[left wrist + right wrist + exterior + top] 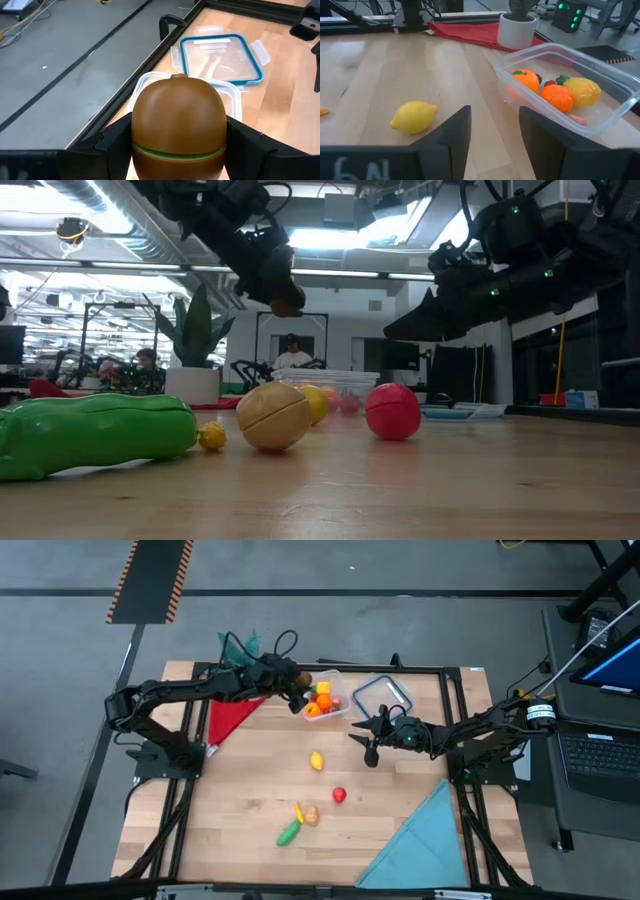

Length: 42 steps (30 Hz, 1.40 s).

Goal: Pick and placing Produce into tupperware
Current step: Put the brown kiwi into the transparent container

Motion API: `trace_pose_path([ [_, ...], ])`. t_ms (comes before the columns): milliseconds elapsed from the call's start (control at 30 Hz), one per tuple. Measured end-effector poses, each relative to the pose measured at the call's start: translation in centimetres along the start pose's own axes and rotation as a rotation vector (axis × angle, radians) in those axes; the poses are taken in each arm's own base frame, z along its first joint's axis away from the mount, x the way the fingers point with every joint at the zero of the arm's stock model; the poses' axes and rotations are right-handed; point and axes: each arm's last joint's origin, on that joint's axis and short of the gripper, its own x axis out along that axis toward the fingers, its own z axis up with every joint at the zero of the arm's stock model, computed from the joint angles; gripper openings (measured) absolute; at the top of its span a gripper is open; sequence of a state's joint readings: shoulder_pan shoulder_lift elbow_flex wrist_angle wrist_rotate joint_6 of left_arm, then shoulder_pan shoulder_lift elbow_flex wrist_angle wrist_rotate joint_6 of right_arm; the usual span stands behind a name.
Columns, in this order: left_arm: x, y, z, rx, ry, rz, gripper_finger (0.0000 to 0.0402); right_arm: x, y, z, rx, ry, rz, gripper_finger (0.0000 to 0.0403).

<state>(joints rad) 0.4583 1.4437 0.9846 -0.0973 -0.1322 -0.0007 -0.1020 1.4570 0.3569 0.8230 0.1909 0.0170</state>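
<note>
The table (250, 790) holds the scene, with the left arm reaching in over the tub (325, 700) at the far edge and the right arm waiting beside the lid (385, 695). The left gripper (177, 150) is clamped on a brown kiwi (177, 125), its fingers pressed to both sides, and hangs well above the tub's far left corner. To do this step well, I judge it should carry the kiwi a little further so it sits over the middle of the tub, come down close to the fruit already inside, and only then let go, since the round piece would likely roll off if dropped on the rim. The right gripper (490, 135) is parted with nothing between its fingers, near the lemon (317, 761), which looks like the next pick. Still loose on the table are the tomato (339, 795) and a small cluster with a green pod (288, 833). The kiwi hides most of the tub in the left wrist view, and from above the gripper covers the tub's left corner, so the free room inside is hard to judge.
</note>
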Motion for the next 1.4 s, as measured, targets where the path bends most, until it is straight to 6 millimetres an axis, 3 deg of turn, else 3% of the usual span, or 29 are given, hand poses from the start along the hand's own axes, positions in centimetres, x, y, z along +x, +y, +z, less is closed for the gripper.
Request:
trace_pose_path([
  [133, 0.5, -0.1, -0.1, 0.013, 0.008, -0.001, 0.0238, 0.0, 0.0, 0.0, -0.001, 0.0, 0.0, 0.0168],
  [433, 4.0, 0.2, -2.1, 0.017, 0.106, 0.007, 0.0238, 0.0, 0.0, 0.0, -0.01, 0.0, 0.0, 0.0168],
  [767, 7.2, 0.3, -0.5, 0.071, 0.167, -0.024, 0.0238, 0.0, 0.0, -0.2, -0.025, 0.017, 0.0, 0.0168],
  [1100, 10.4, 0.8, -1.1, 0.088, 0.314, -0.015, 0.0238, 0.0, 0.0, -0.3, -0.028, 0.034, -0.001, 0.0168],
  [1400, 10.7, 1.3, -1.7, 0.084, 0.364, -0.001, 0.0238, 0.0, 0.0, -0.4, -0.033, 0.04, -0.001, 0.0168],
])
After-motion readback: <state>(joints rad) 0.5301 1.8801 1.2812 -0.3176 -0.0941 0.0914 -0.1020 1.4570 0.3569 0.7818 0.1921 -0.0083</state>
